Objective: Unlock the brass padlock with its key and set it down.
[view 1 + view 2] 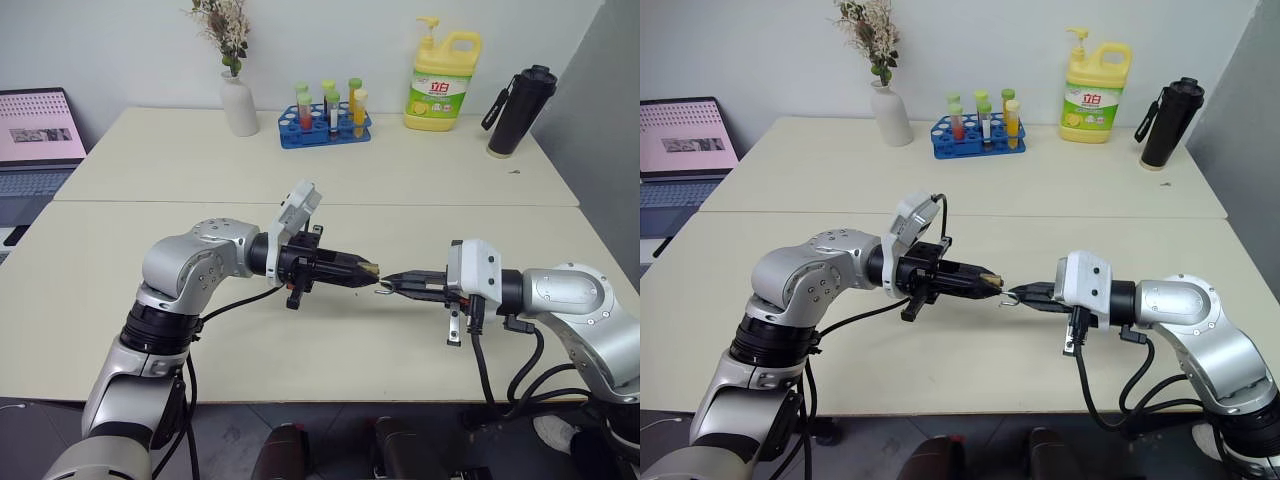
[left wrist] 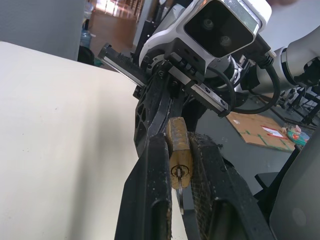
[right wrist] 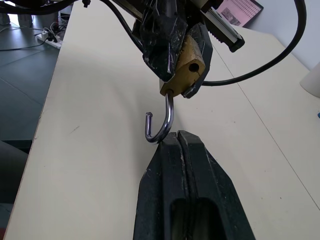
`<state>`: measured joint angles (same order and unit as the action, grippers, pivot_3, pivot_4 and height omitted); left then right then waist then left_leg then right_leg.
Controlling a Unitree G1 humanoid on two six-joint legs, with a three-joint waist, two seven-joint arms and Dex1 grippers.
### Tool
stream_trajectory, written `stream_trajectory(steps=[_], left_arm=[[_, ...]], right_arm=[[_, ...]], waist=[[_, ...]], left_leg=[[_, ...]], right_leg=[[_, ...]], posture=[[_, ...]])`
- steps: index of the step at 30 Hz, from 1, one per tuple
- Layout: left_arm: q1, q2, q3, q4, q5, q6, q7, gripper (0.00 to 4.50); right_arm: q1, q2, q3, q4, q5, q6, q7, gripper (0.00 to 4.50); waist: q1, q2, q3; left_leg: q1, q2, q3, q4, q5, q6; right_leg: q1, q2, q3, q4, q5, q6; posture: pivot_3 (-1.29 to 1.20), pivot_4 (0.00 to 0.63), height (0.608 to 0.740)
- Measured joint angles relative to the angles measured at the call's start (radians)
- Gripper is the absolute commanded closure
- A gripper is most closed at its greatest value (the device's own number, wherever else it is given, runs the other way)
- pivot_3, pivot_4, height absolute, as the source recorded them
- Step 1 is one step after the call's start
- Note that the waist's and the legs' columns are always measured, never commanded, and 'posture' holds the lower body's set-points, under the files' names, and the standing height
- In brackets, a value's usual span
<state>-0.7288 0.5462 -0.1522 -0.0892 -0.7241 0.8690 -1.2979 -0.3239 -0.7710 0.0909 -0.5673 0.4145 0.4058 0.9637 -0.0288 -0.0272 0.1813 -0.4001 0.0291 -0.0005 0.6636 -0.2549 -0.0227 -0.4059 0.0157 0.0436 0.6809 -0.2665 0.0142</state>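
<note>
My left gripper [image 1: 364, 269] reaches in level from the left, above the table [image 1: 120, 300], and is shut on the body of the brass padlock [image 3: 186, 70], which is clamped between its two black fingers [image 2: 152, 165]. The padlock's keyhole end faces back along those fingers. Its thin silver shackle [image 3: 167, 117] hangs open as a hook, with one end free of the body. From the right, my right gripper [image 3: 173, 134] meets it tip to tip and is shut on nothing, its tips right beside the bend of the shackle. The key is in the keyhole.
Along the table's far edge stand a white vase of dried flowers [image 1: 239, 102], a blue rack of test tubes [image 1: 325, 125], a yellow detergent bottle [image 1: 442, 85] and a black flask [image 1: 519, 110]. An open laptop [image 1: 35, 140] sits off to the far left.
</note>
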Motion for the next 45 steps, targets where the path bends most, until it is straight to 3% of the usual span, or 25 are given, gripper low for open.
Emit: stream_trajectory(steps=[7,12,17,23,39,45], left_arm=[[0.007,-0.001,0.000,0.000,0.002,-0.001,0.018,4.28],[0.080,-0.002,-0.005,0.008,0.021,0.004,0.063,4.28],[0.148,-0.048,-0.041,0.025,0.068,0.003,0.139,4.28],[0.193,-0.158,-0.056,0.103,0.094,0.018,0.242,4.28],[0.163,-0.238,-0.097,0.254,0.201,-0.027,0.288,4.28],[0.147,-0.244,-0.097,0.290,0.239,-0.056,0.290,2.35]], right_arm=[[0.043,-0.033,0.000,-0.007,-0.005,0.003,0.000,4.50],[0.183,-0.087,-0.049,0.002,-0.008,0.017,0.000,4.50],[0.299,-0.099,-0.117,-0.029,0.014,0.033,-0.007,2.85],[0.350,-0.035,-0.089,-0.086,0.032,0.051,-0.060,0.73],[0.307,-0.008,-0.059,-0.052,-0.021,0.020,-0.078,0.69],[0.306,-0.007,-0.059,-0.052,-0.031,0.020,-0.084,0.69]], waist=[[0.000,0.000,0.000],[0.000,0.000,0.000],[0.001,0.000,0.000],[0.000,0.000,0.000],[0.000,-0.001,0.000],[0.001,-0.001,0.000]], left_leg=[[0.000,0.000,0.000,0.000,0.000,0.000],[0.000,0.000,0.000,0.000,0.000,0.000],[0.000,0.000,0.000,0.000,0.000,0.000],[0.000,0.000,0.000,0.000,0.000,0.000],[0.000,-0.001,0.000,0.000,0.000,0.000],[0.000,-0.001,0.000,0.000,0.000,0.000]], right_leg=[[0.000,0.000,0.000,0.000,0.000,0.000],[0.000,0.000,0.000,0.000,0.000,0.000],[0.000,0.000,0.000,0.000,0.000,0.000],[0.000,0.000,0.000,0.000,0.000,0.000],[0.000,0.000,0.000,0.000,0.000,0.001],[0.000,0.000,0.000,0.000,0.000,0.001]], posture=[[0.00,0.150,0.740],[0.00,0.150,0.740],[0.00,0.150,0.740],[0.00,0.150,0.740],[0.00,0.150,0.740],[0.00,0.150,0.740]])
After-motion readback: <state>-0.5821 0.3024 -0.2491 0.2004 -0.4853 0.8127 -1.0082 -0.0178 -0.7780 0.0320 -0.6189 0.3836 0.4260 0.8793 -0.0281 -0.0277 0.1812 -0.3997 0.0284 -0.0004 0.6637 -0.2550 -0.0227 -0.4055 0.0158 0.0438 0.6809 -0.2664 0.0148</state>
